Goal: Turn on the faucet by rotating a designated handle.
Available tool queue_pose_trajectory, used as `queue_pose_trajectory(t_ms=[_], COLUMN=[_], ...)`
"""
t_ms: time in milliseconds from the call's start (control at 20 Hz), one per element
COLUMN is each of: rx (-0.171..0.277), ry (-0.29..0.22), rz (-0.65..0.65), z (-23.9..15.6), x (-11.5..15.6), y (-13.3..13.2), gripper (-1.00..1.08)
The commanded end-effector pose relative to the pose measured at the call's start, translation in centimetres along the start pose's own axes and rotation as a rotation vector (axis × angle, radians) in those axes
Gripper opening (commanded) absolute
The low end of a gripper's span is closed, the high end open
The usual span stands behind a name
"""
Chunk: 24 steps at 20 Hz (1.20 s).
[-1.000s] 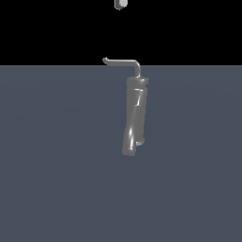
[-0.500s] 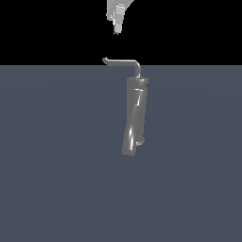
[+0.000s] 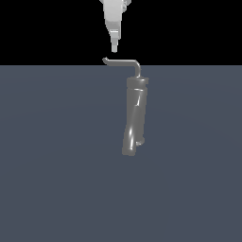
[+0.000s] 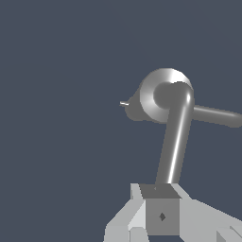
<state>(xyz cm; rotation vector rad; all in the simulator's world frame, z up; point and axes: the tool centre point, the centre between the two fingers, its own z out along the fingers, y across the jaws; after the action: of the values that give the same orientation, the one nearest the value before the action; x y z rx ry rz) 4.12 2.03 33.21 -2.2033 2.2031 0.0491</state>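
Note:
The faucet (image 3: 134, 116) is a thick glossy grey tube, slightly bent, standing on the dark blue-grey floor. From its upper end the handle (image 3: 122, 61), a thin L-shaped rod, runs toward the exterior view's left and ends in a small hooked tip. My gripper (image 3: 114, 47) hangs just above that tip, apart from it, its fingers together in one narrow point with nothing between them. In the wrist view the faucet (image 4: 156, 97) shows end-on. The handle (image 4: 174, 142) stretches from it up to the gripper (image 4: 159, 196).
A flat dark blue-grey floor (image 3: 56, 165) fills the scene around the faucet, with a black background behind it. A small nub (image 3: 138, 142) sticks out low on the faucet body. A grey bar (image 4: 217, 116) juts sideways from the faucet in the wrist view.
My gripper has come down from the top edge of the exterior view to just above the handle's hooked tip. The faucet and handle have not moved.

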Motion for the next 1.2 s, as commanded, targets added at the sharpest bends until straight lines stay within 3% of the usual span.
queue_pose_trajectory(t_ms=[0, 650, 1150], rx=[0.002, 0.008, 0.007], ry=[0.011, 0.040, 0.040], rz=[0.052, 0.174, 0.173], z=[0.9, 3.2, 3.2], x=[-0.2, -0.7, -1.0], y=[-0.8, -2.5, -1.2], gripper=[-1.00, -1.00, -1.00])
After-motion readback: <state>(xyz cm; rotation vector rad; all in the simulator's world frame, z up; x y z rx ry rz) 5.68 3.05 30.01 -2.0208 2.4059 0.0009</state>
